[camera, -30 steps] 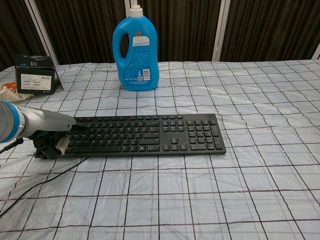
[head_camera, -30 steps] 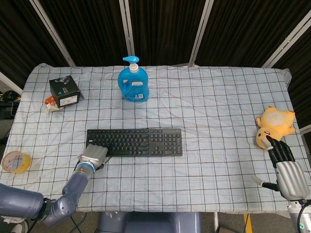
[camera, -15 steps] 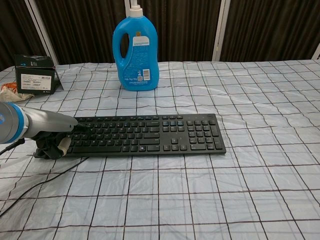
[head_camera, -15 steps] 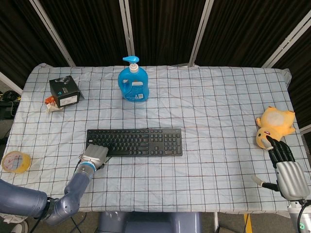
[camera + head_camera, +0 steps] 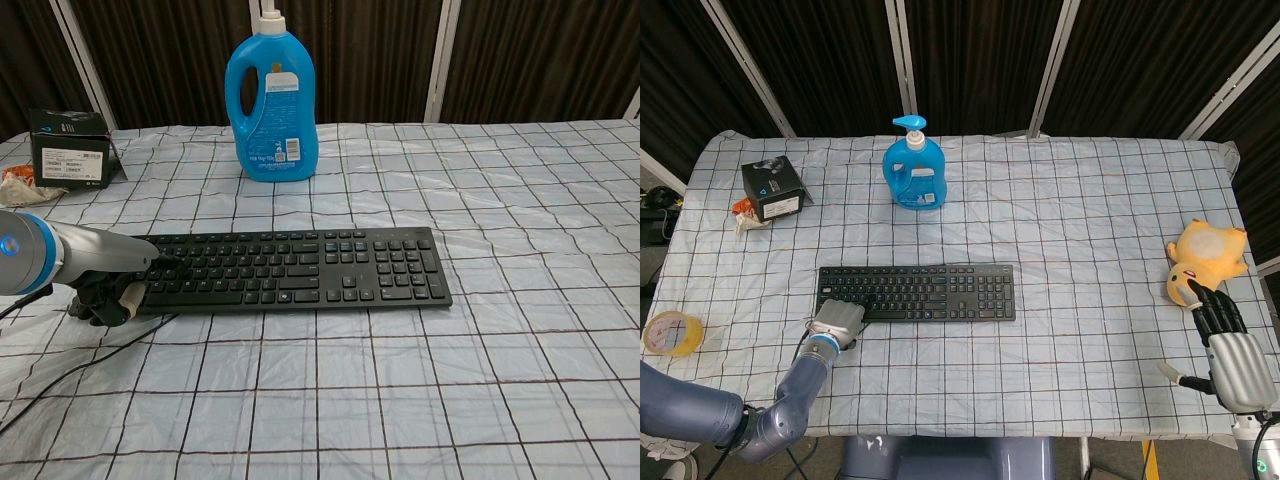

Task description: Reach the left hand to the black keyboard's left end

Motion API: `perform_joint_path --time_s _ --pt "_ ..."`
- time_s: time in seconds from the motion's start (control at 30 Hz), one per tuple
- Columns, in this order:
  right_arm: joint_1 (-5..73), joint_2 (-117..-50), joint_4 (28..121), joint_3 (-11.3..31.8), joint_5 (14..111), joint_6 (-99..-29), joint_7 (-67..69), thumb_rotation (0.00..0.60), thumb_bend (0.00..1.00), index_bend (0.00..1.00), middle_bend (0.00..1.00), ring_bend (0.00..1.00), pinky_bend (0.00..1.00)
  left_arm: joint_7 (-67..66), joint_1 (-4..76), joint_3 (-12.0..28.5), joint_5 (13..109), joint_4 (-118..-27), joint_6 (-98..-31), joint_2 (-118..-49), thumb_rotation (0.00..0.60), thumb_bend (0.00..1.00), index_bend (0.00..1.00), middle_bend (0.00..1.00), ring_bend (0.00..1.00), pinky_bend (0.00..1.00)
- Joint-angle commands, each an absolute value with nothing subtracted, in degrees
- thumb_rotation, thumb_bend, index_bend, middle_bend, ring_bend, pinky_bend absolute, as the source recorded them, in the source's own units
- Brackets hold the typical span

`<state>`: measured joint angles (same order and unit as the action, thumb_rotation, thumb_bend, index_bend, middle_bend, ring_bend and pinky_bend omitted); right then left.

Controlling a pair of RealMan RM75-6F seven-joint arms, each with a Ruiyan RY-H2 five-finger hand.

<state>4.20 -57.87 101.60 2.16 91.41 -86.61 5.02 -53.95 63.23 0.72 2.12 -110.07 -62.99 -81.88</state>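
Checked tablecloth (image 5: 1090, 260) is covering the whole table, head view showing all four edges, chest view (image 5: 500, 350) cutting off the near and side edges. Black keyboard (image 5: 917, 292) is lying flat left of centre, long side running parallel to the near edge; chest view (image 5: 290, 268) is showing its key rows closer, legends too small to read. Left hand (image 5: 834, 322) is sitting at the keyboard's left end, touching its near-left corner; in chest view (image 5: 105, 290) the dark fingers are curling down onto the keys at that end, thumb-side finger resting on the leftmost keys, holding nothing. Right hand (image 5: 1230, 345) is showing in head view only, held well above the cloth near the right edge, fingers together and straight, tips pointing at the yellow plush toy (image 5: 1203, 258), just short of it; the toy is also head-view only. Blue detergent bottle (image 5: 913, 166) is standing upright behind the keyboard, well apart; chest view (image 5: 271, 95) is showing a white back label, print unreadable. Black box (image 5: 773, 188) is sitting far left, white label (image 5: 62, 167) unreadable. Tape roll (image 5: 671, 333) is lying at the left edge, head view only. Wide open cloth is lying between keyboard and right hand.
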Motion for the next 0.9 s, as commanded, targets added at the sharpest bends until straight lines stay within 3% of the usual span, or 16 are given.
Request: perform_joint_path --time_s 0.03,0.53,0.67,0.77,0.9 --pt "4.2 -57.9 101.6 2.2 91.4 -86.6 5.0 0.600 0.08 0.03 0.00 0.00 0.00 -53.9 63.3 0.6 2.0 -110.1 -62.8 -81.8 0.600 0.96 0.00 0.76 0.65 0.47" --pt "4.2 -57.9 101.5 2.1 91.5 -86.7 4.8 0.600 0.08 0.03 0.00 0.00 0.00 -53.0 63.4 0.7 2.9 -111.3 -63.2 -80.9 0.600 0.97 0.00 0.76 0.65 0.47" --pt "4.2 -57.8 101.3 2.3 91.2 -86.6 5.2 0.600 0.08 0.03 0.00 0.00 0.00 -50.0 62.5 2.7 5.6 -114.7 -64.9 -77.8 0.600 0.96 0.00 0.75 0.65 0.46" --pt "4.2 -57.7 101.2 2.2 91.2 -86.5 5.3 0.600 0.08 0.03 0.00 0.00 0.00 -46.2 60.6 4.1 10.5 -119.5 -67.1 -74.0 0.600 0.94 0.00 0.66 0.56 0.40" --pt "4.2 -57.8 101.0 2.1 91.6 -86.7 4.7 0.600 0.08 0.03 0.00 0.00 0.00 -44.7 55.6 0.6 26.9 -126.5 -76.8 -68.2 0.600 0.82 0.00 0.32 0.27 0.24"
